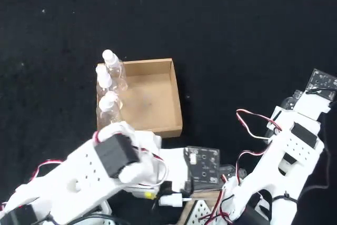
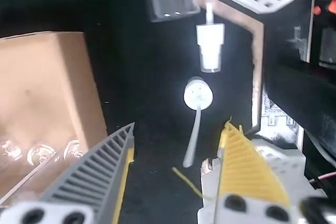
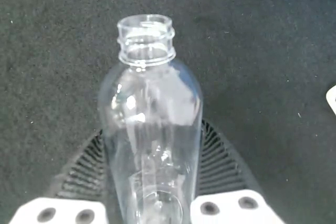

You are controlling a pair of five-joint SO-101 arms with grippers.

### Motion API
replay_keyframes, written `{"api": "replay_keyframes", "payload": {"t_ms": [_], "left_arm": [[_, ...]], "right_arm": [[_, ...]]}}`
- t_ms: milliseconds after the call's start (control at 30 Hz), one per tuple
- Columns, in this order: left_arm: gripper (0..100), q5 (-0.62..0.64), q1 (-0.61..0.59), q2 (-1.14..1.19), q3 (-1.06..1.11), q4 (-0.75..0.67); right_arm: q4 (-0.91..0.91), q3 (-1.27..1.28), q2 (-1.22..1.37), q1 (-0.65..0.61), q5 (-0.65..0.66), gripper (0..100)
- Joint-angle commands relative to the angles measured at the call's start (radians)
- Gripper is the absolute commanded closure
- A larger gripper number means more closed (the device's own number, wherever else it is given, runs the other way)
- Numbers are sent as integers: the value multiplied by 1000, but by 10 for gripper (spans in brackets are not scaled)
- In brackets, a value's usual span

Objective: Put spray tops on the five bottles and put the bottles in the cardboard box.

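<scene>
Table: black cloth; cardboard box left of middle, three capped bottles standing at its left wall.
Left hand: released, part open, poised over a loose spray top; nearer arm for it.
Spray top axis: head away from the hand, dip tube trailing back into its gap; second spray top just beyond.
Right hand: clenched on an uncapped bottle, neck pointing away.
Writing: none legible.

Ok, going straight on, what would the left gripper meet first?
Probably the loose spray top lying ahead, its dip tube trailing back into the open left gripper; a second spray top lies beyond it. Depth is unclear.
</scene>
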Motion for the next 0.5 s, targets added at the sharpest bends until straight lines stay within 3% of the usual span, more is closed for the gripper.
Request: {"api": "replay_keyframes", "payload": {"t_ms": [0, 467], "left_arm": [[761, 3, 41, 21, -42, 8], [766, 8, 74, 20, 33, 6]], "right_arm": [[-23, -8, 4, 9, 8, 987], [-21, -12, 1, 9, 8, 987]]}}
